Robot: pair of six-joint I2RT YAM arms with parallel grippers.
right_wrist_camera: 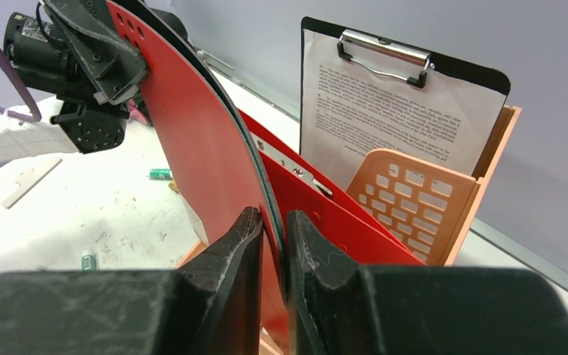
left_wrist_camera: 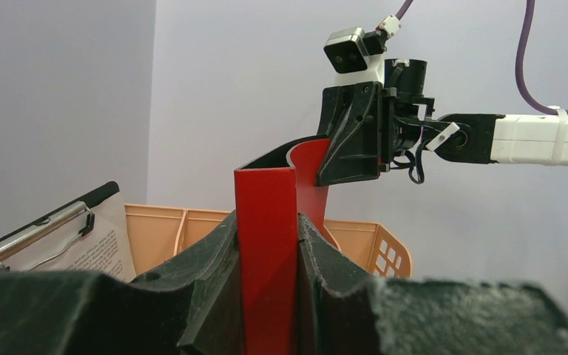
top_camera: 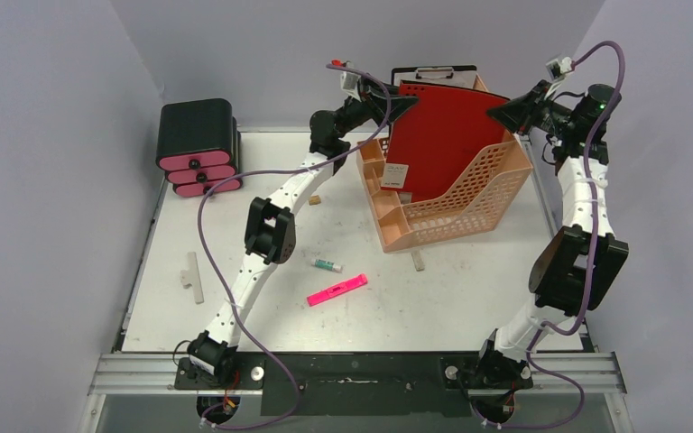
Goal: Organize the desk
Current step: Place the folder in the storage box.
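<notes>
The left gripper [top_camera: 409, 105] and the right gripper [top_camera: 498, 113] each pinch the red folder [top_camera: 438, 144] in the orange rack [top_camera: 469, 215], at the back right of the desk [top_camera: 397, 311]. Uneven pulling may buckle it or tip the rack.

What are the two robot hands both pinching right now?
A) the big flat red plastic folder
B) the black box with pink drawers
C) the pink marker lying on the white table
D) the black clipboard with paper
A: the left gripper and the right gripper each have their fingers closed on an edge of the flat red plastic folder.
</notes>
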